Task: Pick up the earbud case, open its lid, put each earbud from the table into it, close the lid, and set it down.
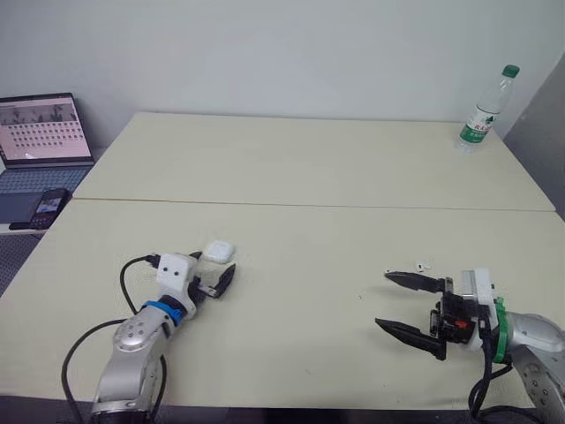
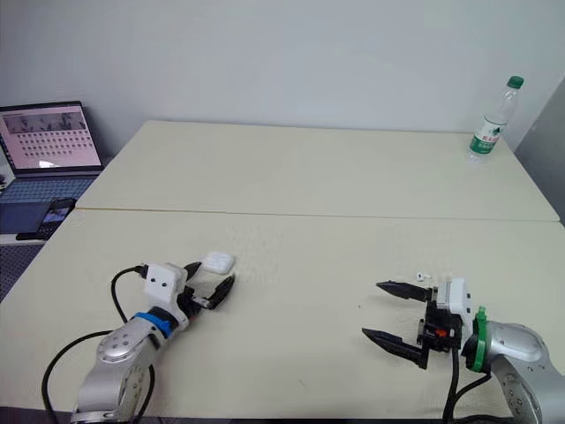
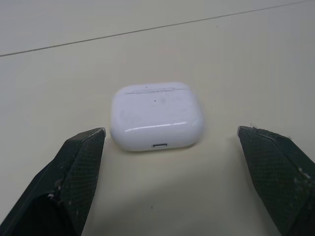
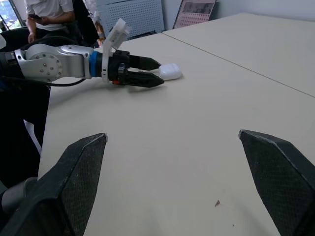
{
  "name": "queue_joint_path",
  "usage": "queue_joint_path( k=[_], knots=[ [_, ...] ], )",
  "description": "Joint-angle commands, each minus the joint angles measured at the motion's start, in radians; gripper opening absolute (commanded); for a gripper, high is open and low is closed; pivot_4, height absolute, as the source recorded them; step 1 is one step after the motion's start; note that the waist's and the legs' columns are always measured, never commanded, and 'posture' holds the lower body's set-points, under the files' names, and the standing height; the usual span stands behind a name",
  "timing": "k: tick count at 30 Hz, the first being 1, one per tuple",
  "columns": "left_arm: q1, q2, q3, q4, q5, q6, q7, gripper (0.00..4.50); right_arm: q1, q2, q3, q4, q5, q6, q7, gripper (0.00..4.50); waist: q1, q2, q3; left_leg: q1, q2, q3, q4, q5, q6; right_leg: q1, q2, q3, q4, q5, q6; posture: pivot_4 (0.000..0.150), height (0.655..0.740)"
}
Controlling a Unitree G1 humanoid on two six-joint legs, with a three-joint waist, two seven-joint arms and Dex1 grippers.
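The white earbud case (image 1: 219, 251) lies shut on the table at the front left. My left gripper (image 1: 213, 266) is open, low over the table, with its fingertips on either side of the case's near end and apart from it. In the left wrist view the case (image 3: 156, 115) sits between the two fingers (image 3: 74, 167). A small white earbud (image 1: 421, 264) lies at the front right. My right gripper (image 1: 385, 300) stands open just in front of that earbud, holding nothing, and points across the table toward the left arm.
A plastic water bottle (image 1: 485, 109) stands at the far right corner. An open laptop (image 1: 44, 141) and a phone (image 1: 51, 205) sit on a side surface to the left. People (image 4: 49, 14) stand beyond the table's left side.
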Motion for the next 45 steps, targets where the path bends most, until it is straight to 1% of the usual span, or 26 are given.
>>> queue_joint_path(
  k=[1,7,10,13,14,19,26,27,29,32,33,35,36,39,43,45],
  knots=[
    [-0.034,-0.012,-0.005,0.014,0.020,0.002,0.033,4.50,-0.022,-0.008,-0.008,-0.054,0.024,0.016,-0.021,4.49,0.000,0.000,0.000,0.000,0.000,0.000,0.000,0.000,0.000,0.000,0.000,0.000,0.000,0.000,0.000,0.150,0.7362],
    [-0.055,-0.028,-0.015,0.047,0.028,0.002,0.048,4.50,-0.025,-0.015,-0.014,-0.053,0.011,0.018,-0.029,4.49,0.000,0.000,0.000,0.000,-0.001,0.000,0.000,0.000,0.000,0.000,0.000,0.000,0.000,0.000,0.000,0.150,0.7362],
    [-0.051,-0.029,-0.012,0.045,0.025,0.000,0.053,3.91,-0.019,-0.015,-0.018,-0.047,0.006,0.012,-0.026,4.50,0.000,0.000,0.000,0.000,0.000,0.000,0.000,0.000,0.000,0.000,0.000,0.000,0.000,0.000,0.000,0.150,0.7362],
    [-0.050,-0.026,-0.004,0.048,0.023,-0.002,0.053,2.95,-0.016,-0.014,-0.021,-0.045,0.001,0.011,-0.031,4.50,0.000,0.000,0.000,0.000,0.000,0.000,0.000,0.000,0.000,0.000,0.000,0.000,0.000,0.000,0.000,0.150,0.7362],
    [-0.051,-0.024,-0.002,0.049,0.022,-0.003,0.051,2.79,-0.015,-0.013,-0.021,-0.044,-0.001,0.014,-0.037,4.50,0.000,0.000,0.000,0.000,-0.001,0.000,0.000,0.000,0.000,0.000,0.000,0.000,0.000,0.000,0.000,0.150,0.7362],
    [-0.075,-0.024,-0.001,0.029,0.006,-0.011,0.036,2.79,-0.019,-0.008,-0.026,-0.044,0.002,0.069,-0.107,4.50,0.000,0.000,0.000,0.000,-0.001,0.000,0.001,0.000,0.000,0.000,0.000,0.000,0.000,0.000,0.000,0.150,0.7362],
    [-0.226,-0.057,-0.035,-0.007,-0.063,-0.067,-0.055,2.79,-0.142,0.089,-0.040,-0.101,0.077,0.286,-0.437,4.50,0.000,-0.001,0.000,-0.001,-0.001,0.000,0.002,0.000,0.000,0.000,0.000,0.000,0.001,0.001,0.001,0.150,0.7362],
    [-0.250,-0.066,-0.047,-0.006,-0.069,-0.079,-0.071,2.79,-0.166,0.104,-0.043,-0.109,0.101,0.323,-0.484,4.50,0.000,-0.001,0.000,-0.002,-0.001,0.000,0.002,0.000,0.000,0.000,0.001,0.001,0.001,0.001,0.001,0.150,0.7362],
    [-0.311,-0.093,-0.082,0.001,-0.089,-0.101,-0.115,2.79,-0.224,0.128,-0.063,-0.127,0.197,0.443,-0.606,4.50,0.000,-0.001,0.000,-0.002,-0.001,0.000,0.002,0.000,0.000,0.000,0.001,0.001,0.001,0.001,0.001,0.150,0.7362],
    [-0.396,-0.147,-0.141,0.013,-0.110,-0.120,-0.176,2.79,-0.354,0.142,-0.093,-0.123,0.373,0.660,-0.820,4.50,0.000,-0.001,0.000,-0.005,-0.002,-0.001,0.003,0.000,0.000,-0.002,0.002,0.001,0.001,0.002,0.003,0.150,0.7362],
    [-0.410,-0.159,-0.152,0.017,-0.112,-0.125,-0.188,2.79,-0.387,0.147,-0.101,-0.112,0.419,0.706,-0.876,4.50,0.000,-0.001,0.000,-0.005,-0.002,-0.002,0.003,0.000,0.000,-0.002,0.002,0.001,0.000,0.002,0.003,0.150,0.7362],
    [-0.436,-0.196,-0.183,0.020,-0.119,-0.128,-0.204,2.79,-0.455,0.169,-0.115,-0.092,0.572,0.767,-0.997,4.50,-0.003,0.000,0.000,-0.006,-0.002,-0.002,0.002,0.000,0.000,-0.001,0.004,0.001,0.000,0.002,0.003,0.150,0.7362],
    [-0.445,-0.211,-0.203,0.023,-0.117,-0.132,-0.216,2.79,-0.489,0.186,-0.115,-0.081,0.657,0.778,-1.060,4.50,-0.005,0.000,0.000,-0.006,-0.002,-0.002,0.002,0.000,0.000,-0.002,0.005,0.001,0.000,0.002,0.003,0.150,0.7362],
    [-0.458,-0.237,-0.234,0.031,-0.111,-0.140,-0.238,2.79,-0.554,0.206,-0.103,-0.057,0.835,0.780,-1.197,4.50,-0.004,0.000,0.000,-0.008,-0.001,-0.003,0.002,0.000,0.000,-0.003,0.008,0.001,-0.001,0.002,0.003,0.150,0.7362],
    [-0.456,-0.255,-0.262,0.028,-0.113,-0.145,-0.260,2.79,-0.610,0.207,-0.060,-0.031,0.995,0.749,-1.347,4.50,-0.004,0.000,0.000,-0.009,-0.001,-0.004,0.002,0.000,0.000,-0.004,0.008,0.000,-0.001,0.002,0.003,0.150,0.7362],
    [-0.454,-0.258,-0.268,0.025,-0.114,-0.143,-0.264,2.79,-0.625,0.203,-0.034,-0.014,1.048,0.738,-1.404,4.50,-0.004,0.000,0.000,-0.010,-0.001,-0.005,0.002,0.000,0.000,-0.004,0.008,0.000,-0.001,0.002,0.003,0.150,0.7362]
  ],
)
